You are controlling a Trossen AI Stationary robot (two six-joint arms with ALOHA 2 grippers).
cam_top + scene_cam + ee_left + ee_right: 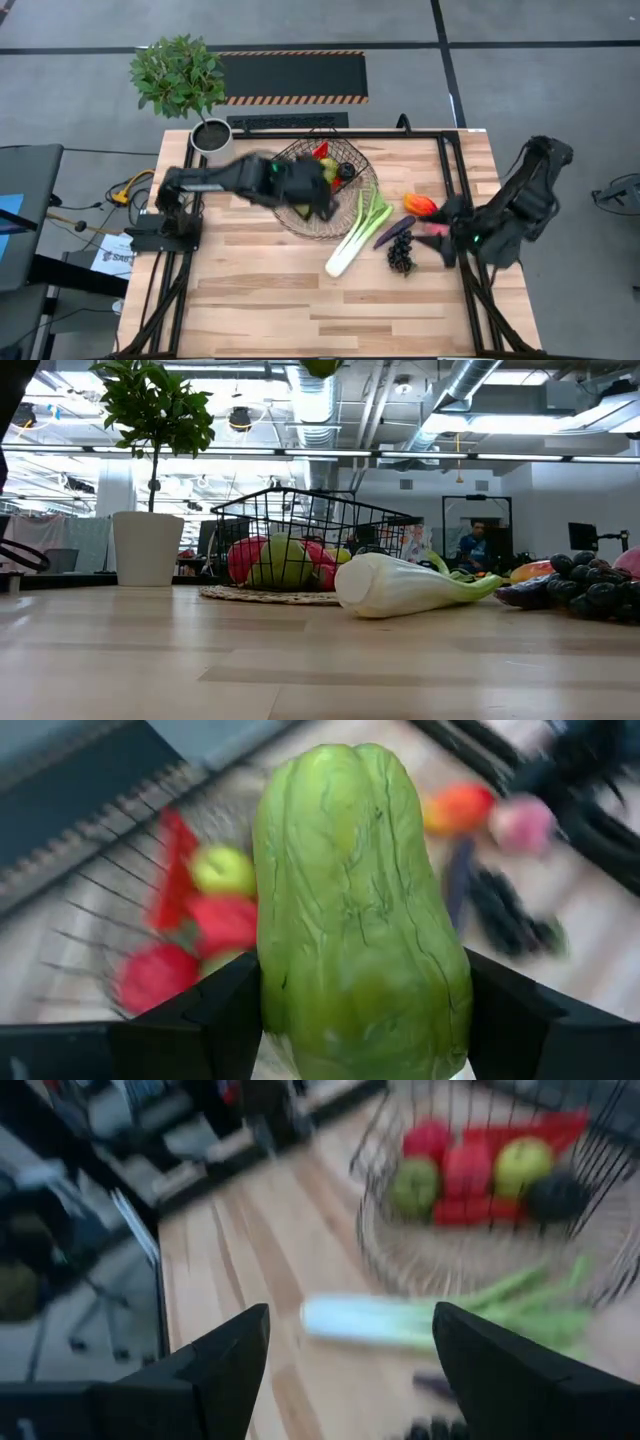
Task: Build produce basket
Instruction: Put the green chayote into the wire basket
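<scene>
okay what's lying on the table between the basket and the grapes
The leek lies slanted beside the basket, with the aubergine between it and the grapes. The high view shows this.

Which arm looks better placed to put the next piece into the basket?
Probably the left: its pincer already grips a wrinkled green vegetable over the basket. The right pincer is open and empty, off beside the grapes.
</scene>
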